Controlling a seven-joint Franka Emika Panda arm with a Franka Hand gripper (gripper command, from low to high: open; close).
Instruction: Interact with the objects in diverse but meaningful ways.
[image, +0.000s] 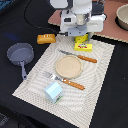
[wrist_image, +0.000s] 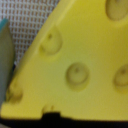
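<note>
Cheese wedge (wrist_image: 80, 65) fills wrist view; end effector (image: 81, 36) open.

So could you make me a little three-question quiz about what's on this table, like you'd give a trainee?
1. True or false: the knife and fork lie on opposite sides of the round plate.
2. Which thing fills the wrist view?
A. the bread
B. the cheese
C. the milk carton
3. Fill in: the grey pan sits off the mat, on the exterior view's ____ side.

Key: 1 true; 2 B; 3 left. The fingers are open.
</note>
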